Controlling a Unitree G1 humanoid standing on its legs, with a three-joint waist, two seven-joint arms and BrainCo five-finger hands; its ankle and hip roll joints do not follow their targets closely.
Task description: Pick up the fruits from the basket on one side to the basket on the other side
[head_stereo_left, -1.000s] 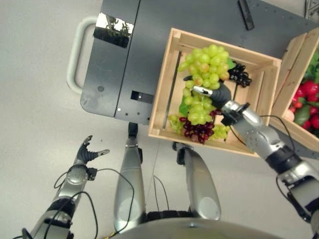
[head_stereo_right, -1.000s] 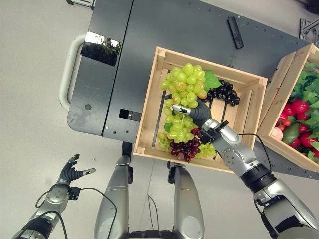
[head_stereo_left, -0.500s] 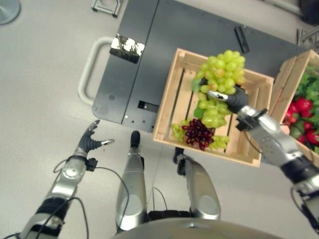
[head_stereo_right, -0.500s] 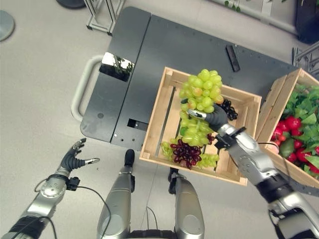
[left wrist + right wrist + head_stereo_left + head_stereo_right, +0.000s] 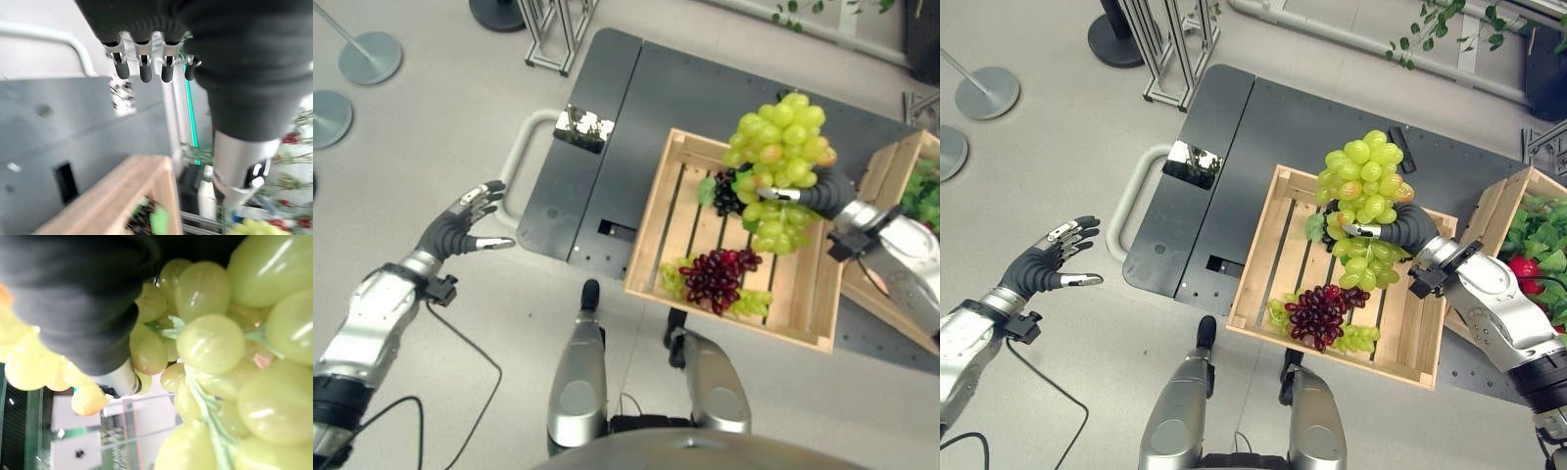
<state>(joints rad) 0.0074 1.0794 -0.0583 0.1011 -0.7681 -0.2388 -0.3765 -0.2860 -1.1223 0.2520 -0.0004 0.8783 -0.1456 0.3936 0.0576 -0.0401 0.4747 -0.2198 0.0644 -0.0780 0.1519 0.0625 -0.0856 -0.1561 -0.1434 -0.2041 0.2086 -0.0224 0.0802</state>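
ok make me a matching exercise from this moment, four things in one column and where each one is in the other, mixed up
Things:
1. green grape bunch
2. dark red grape bunch
3. black grape bunch
4. left hand

Places:
A. lying at the near end of the wooden crate
B. open over the floor, away from the crate
C. held up in the right hand
D. at the crate's far end

Pairs: 1-C, 2-A, 3-D, 4-B

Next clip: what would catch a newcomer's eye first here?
The big bunch of green grapes, gripped in the right hand and lifted above the wooden crate. In that crate lie dark red grapes near the front and black grapes at the back. The left hand hangs open over the floor.
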